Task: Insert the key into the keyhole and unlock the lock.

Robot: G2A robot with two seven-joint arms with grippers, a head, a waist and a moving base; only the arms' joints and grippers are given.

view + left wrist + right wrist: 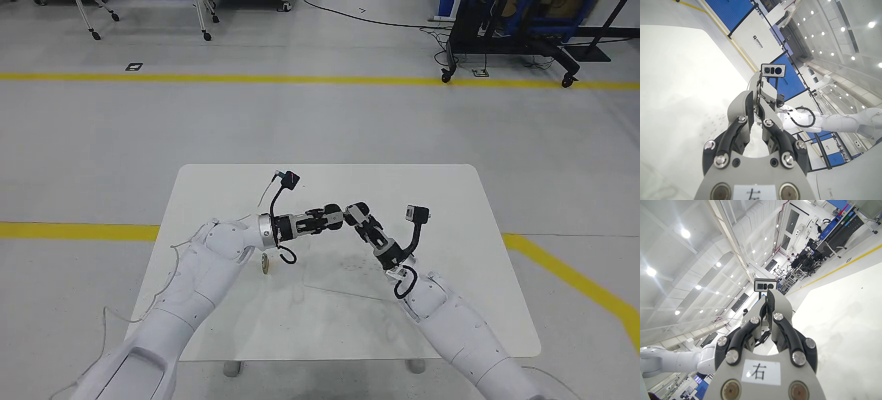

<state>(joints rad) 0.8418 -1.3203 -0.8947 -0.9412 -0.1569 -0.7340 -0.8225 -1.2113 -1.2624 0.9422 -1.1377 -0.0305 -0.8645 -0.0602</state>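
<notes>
In the top view, the left end effector (335,215) and right end effector (351,213) met tip to tip at frame centre, above the white table (450,200). A small brass-coloured metal object (265,263), perhaps the lock, lay lower left of them. In the left wrist view, the left end effector (755,99) pinched a thin dark wire-like piece (757,94). In the right wrist view, the right end effector (766,303) was clamped tight; what it held was unclear. Inserting well would need both axes aligned and a gentle push.

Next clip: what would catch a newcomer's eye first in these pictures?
The left gripper and the right gripper meet tip to tip above the middle of the white table. A small brass-coloured thing shows close under the left arm's wrist, too small to identify.
</notes>
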